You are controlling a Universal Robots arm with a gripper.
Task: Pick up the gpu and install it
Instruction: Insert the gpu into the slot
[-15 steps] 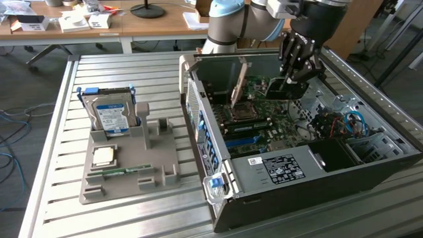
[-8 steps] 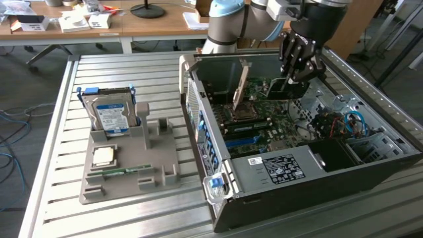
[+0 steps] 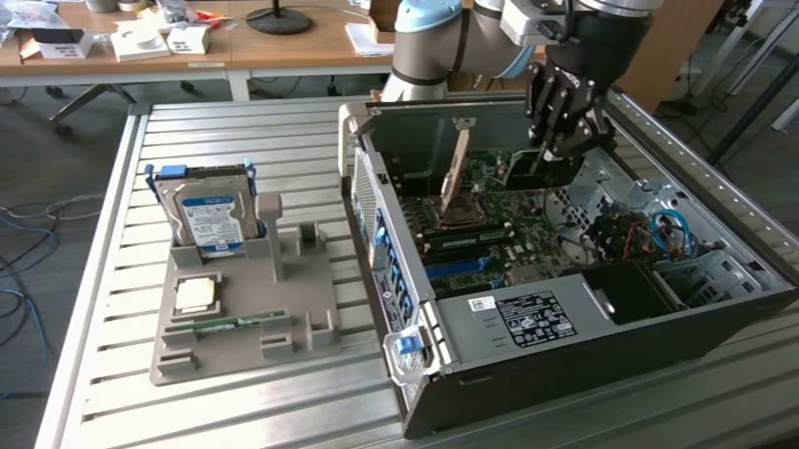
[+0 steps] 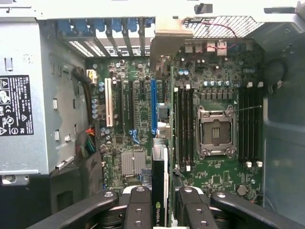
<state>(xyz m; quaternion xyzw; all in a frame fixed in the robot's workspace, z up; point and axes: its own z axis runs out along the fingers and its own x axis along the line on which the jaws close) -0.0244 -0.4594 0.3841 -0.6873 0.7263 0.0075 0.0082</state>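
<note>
Nearest is the slatted metal table [image 3: 250, 412], its bare slats running across under everything. On it, toward the exterior view's right, an open computer case [image 3: 624, 360] lies on its side, with the labelled power supply [image 3: 525, 318] at its near end. On the exterior view's left stands a grey holder [image 3: 238, 351] carrying a memory stick [image 3: 231, 324] at its near side, a processor chip [image 3: 197, 296] just beyond it, and a hard drive [image 3: 210, 220] upright at the far end.

Farther in, the motherboard [image 3: 481, 234] lines the case floor, with blue cables [image 3: 668, 229] to its right. Above the far part of the board hangs the gripper [image 3: 564, 150], fingers closed on the gpu [image 3: 544, 173], which hangs on edge inside the case. In the wrist view the gripper [image 4: 160, 202] has a finger on each face of the gpu [image 4: 159, 181], the card lying between the blue slot [image 4: 154, 105] and the processor socket [image 4: 217, 131].

Beyond the table the arm [image 3: 437, 47] rises out of frame, before wooden desks [image 3: 287, 47] holding white boxes [image 3: 138, 42] and a black lamp base [image 3: 277, 19]. Loose cables [image 3: 25, 253] trail over the floor at the left.

The gpu's lower edge is hidden behind the board's parts, so whether it touches a slot cannot be told. Its bracket cannot be made out.
</note>
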